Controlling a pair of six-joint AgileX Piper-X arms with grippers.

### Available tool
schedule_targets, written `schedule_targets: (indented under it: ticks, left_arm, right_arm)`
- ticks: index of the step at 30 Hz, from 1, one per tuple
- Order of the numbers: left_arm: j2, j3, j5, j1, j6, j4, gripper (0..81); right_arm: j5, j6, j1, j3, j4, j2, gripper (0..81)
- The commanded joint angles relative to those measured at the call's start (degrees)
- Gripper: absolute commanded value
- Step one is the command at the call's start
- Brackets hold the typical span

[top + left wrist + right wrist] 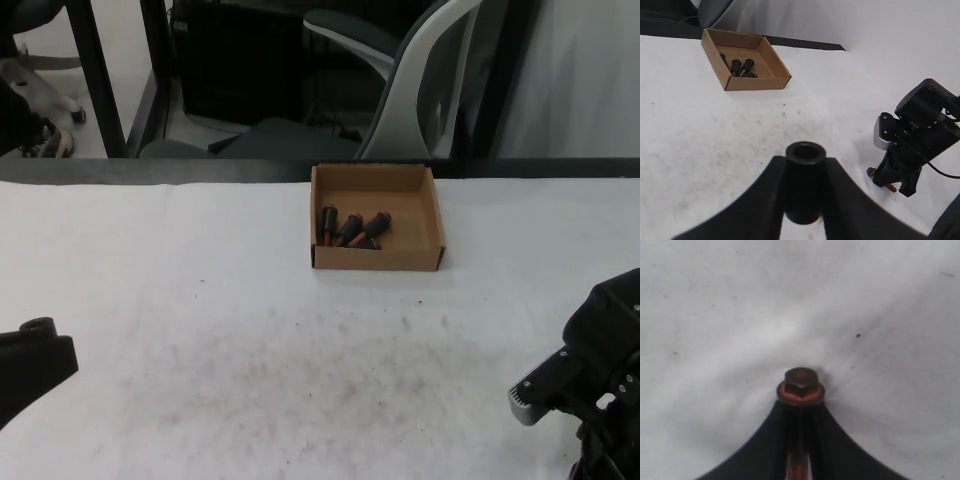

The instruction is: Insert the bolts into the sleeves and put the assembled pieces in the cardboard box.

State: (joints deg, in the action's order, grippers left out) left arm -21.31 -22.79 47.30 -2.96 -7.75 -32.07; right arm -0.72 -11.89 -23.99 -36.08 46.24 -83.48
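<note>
One cardboard box (378,258) stands at the far middle of the white bench (200,300). It contains what appear to be three assembled pieces (350,229), side by side in its left half; the count is uncertain where they overlap. Left gripper (805,165): fingers pinching one black sleeve (804,192), its open bore visible. Right gripper (800,407): fingers clamped on the shank of one copper-coloured bolt (801,386), low over the bench, well apart from the box.

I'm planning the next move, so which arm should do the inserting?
Probably right: the right gripper is shut on the bolt, while the left gripper holds the sleeve with its open end clear.
</note>
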Motion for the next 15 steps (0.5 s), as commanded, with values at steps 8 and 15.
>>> schedule_targets:
  ticks: [8,15]
  left_arm:
    - [0.4,-0.01,9.79,0.93,2.13,1.9,0.8]
    - [0.4,-0.01,14.14,9.03,16.02,1.9,0.8]
  right_arm:
    - [-7.09,12.92,-0.4,0.86,-7.44,23.84,0.2]
    - [-9.68,19.68,-0.4,0.86,-8.05,43.58,0.2]
